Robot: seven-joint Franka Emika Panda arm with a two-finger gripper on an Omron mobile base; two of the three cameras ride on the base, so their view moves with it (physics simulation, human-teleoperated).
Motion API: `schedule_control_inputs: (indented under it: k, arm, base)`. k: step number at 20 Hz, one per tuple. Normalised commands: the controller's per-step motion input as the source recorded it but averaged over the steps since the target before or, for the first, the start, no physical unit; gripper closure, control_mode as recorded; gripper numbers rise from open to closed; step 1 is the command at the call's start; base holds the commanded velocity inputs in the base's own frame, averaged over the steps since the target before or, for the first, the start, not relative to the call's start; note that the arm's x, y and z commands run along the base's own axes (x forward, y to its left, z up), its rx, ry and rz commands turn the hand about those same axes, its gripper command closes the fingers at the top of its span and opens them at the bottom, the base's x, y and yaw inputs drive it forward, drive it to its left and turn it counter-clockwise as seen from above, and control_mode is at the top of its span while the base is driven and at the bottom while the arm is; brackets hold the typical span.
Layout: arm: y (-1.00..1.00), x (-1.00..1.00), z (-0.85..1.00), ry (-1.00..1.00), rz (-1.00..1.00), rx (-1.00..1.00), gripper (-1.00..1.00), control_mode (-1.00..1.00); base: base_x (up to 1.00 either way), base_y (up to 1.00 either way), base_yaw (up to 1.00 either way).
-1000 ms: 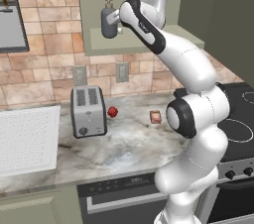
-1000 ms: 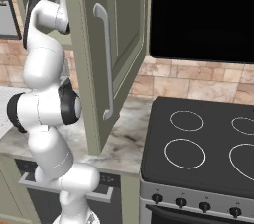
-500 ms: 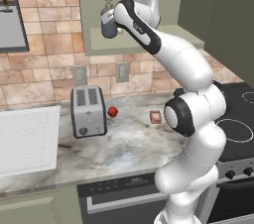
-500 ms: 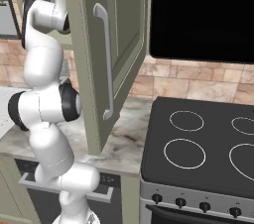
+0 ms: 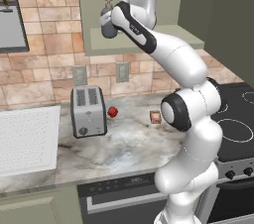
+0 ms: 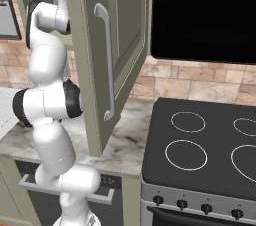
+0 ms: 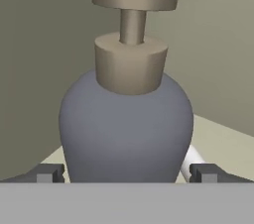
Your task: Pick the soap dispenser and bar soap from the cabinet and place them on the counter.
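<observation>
while arm reaches into cabinet (image 5: 149, 15), gripper (image 7: 127, 173) grasps soap dispenser (image 7: 126, 129) near shelf front edge; bar soap (image 5: 156, 116) on shelf beside dispenser.

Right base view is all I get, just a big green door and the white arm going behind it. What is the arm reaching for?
Observer: A soap dispenser, a dark grey-blue bottle with a pump, standing in the cabinet.
Operator: Has it grabbed it?
Observer: One of the fingers sits on each side of the bottle's middle; actual contact I cannot tell.
Operator: Anything on the counter behind that door?
Observer: A toaster, a small red ball and a small pinkish packet on the counter.
</observation>
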Motion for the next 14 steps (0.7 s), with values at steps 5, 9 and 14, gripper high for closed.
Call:
schedule_control_inputs:
  k: [5,9,14]
  arm:
    - [0.11,0.04,-0.04,0.0,-0.03,-0.01,-1.0,-1.0]
    - [0.08,0.0,-0.1,0.01,-0.02,0.0,-1.0,-1.0]
    - [0.02,0.0,-0.1,0.01,-0.01,0.0,1.0,-1.0]
  base:
    - [0.0,0.0,0.0]
    - [0.0,0.0,0.0]
    - [0.0,0.0,0.0]
